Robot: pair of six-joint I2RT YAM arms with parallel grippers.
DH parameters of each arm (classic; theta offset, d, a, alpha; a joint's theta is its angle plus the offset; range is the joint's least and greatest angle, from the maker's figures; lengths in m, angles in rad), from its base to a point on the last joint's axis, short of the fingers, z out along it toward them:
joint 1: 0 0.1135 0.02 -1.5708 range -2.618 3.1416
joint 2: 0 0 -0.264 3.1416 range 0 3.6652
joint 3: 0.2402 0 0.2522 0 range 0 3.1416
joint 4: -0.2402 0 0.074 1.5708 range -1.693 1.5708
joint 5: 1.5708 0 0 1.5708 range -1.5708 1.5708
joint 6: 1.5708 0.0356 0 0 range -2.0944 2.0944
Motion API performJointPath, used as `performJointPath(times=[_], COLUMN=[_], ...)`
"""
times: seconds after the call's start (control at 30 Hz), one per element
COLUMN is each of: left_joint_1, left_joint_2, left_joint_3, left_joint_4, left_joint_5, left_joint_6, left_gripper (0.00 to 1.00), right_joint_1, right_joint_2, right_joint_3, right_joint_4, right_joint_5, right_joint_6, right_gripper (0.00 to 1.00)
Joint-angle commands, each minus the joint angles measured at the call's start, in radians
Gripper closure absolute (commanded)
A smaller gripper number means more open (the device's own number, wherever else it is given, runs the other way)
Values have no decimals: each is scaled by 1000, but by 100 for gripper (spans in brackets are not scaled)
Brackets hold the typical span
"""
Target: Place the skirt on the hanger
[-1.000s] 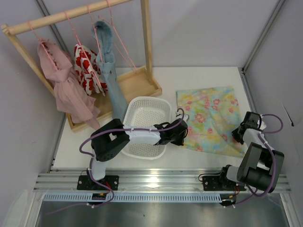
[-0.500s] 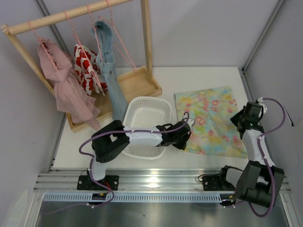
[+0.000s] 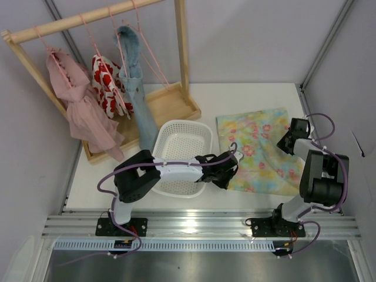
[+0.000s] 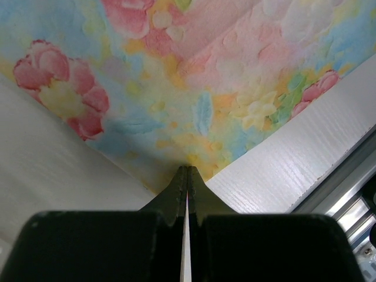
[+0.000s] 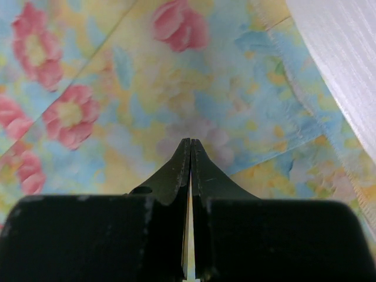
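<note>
The skirt (image 3: 258, 150), pale yellow and turquoise with pink flowers, lies spread flat on the white table at the right. My left gripper (image 3: 232, 170) is shut, its tips touching the skirt's near-left corner (image 4: 194, 117); I cannot tell if cloth is pinched. My right gripper (image 3: 286, 143) is shut, its tips resting on the skirt's right part (image 5: 176, 88), near the hem. An empty pink wire hanger (image 3: 154, 59) hangs from the wooden rack bar at the back left, far from both grippers.
A white plastic basket (image 3: 183, 123) stands just left of the skirt, under my left arm. The wooden rack (image 3: 88, 17) holds a pink garment (image 3: 82, 111), a red-and-white one (image 3: 106, 82) and a denim one (image 3: 138, 100). The table's front rail (image 4: 346, 200) is close.
My right gripper has swung from the skirt's near-right edge to farther back and left over the cloth. The skirt's right side lies flatter. My left gripper shifted slightly toward the front rail at the corner.
</note>
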Motion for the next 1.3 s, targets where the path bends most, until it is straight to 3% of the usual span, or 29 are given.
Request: performJointPath(times=[0.0,0.3,0.63,0.83,0.87,0.9,0.97,1.13,1.27], left_joint_1=[1,1,1,1,1,1,1,2,5], left_joint_2=[-7,20,37,13,5,-3,-17,-61,-104], left_joint_3=[38,61,64,74,84,90,109,170,179], left_joint_4=[-38,-87,-82,-81,-81,-78,-78,-81,-56], left_joint_5=[-37,-67,-50,-44,-42,-36,-30,-21,-18], left_joint_6=[12,17,35,59,63,66,78,113,118], left_gripper=[100,100,100,100,100,100,100,100,100], right_joint_1=[-19,-31,-51,3,9,11,-11,-103,-130], right_joint_2=[64,166,114,-5,-31,-60,-143,-292,-412], right_joint_3=[54,119,167,202,199,173,140,-6,-126], right_joint_4=[37,-24,-79,-170,-184,-190,-227,-329,-365], right_joint_5=[19,126,207,126,116,93,28,-133,-34], right_joint_6=[-16,-28,-53,-68,-60,-47,-15,68,101], right_gripper=[100,100,100,99,96,83,71,70,63])
